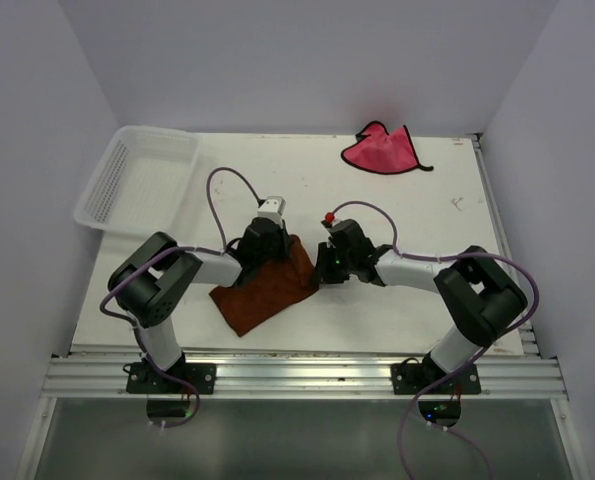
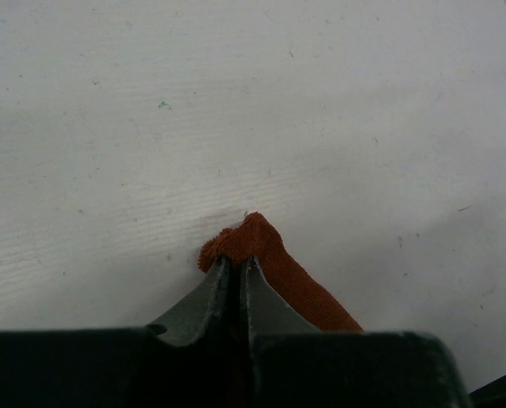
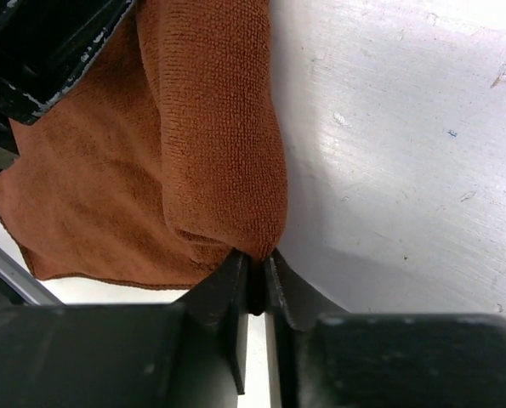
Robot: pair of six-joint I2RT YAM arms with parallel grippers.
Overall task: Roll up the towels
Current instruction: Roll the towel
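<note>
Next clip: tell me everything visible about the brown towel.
The brown towel is a rust-brown, fuzzy, knit-looking cloth lying mostly flat near the front of the white table, with one edge turned over into a thick, soft fold. The left claw pinches a bunched corner, and the right claw is shut on the fold's end. Besides the table and the two claws, nothing else touches it.

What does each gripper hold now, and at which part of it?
Both hold the brown towel: the left gripper pinches a bunched corner, the right gripper pinches the end of a folded-over edge.
</note>
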